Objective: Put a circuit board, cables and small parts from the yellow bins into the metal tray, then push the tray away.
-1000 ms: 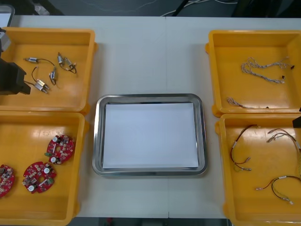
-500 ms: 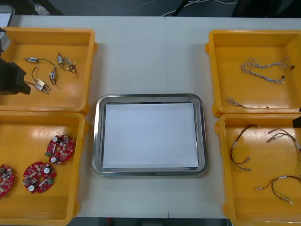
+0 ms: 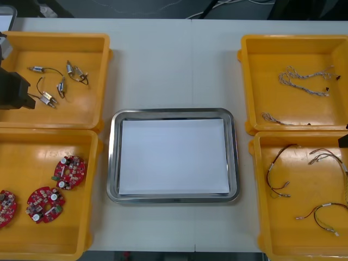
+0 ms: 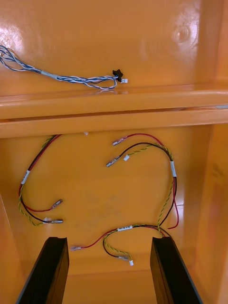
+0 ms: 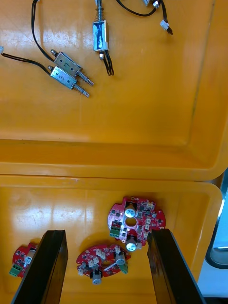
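an electronics workshop: yellow bins [image 3: 22, 54] of circuit boards [image 3: 69, 172] and cables [image 4: 61, 77].

The leftmost circuit board [image 3: 5, 208] is cut by the front view's edge. The blue and white twisted cable [image 4: 57, 76] runs off the right wrist view's edge.

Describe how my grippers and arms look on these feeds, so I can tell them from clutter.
The left gripper has two plain matte black fingers: flat, straight-edged slabs with squared tips. The right gripper has a matching black pair. In the front view, the left arm is a boxy black block, and the right arm is a small dark corner.
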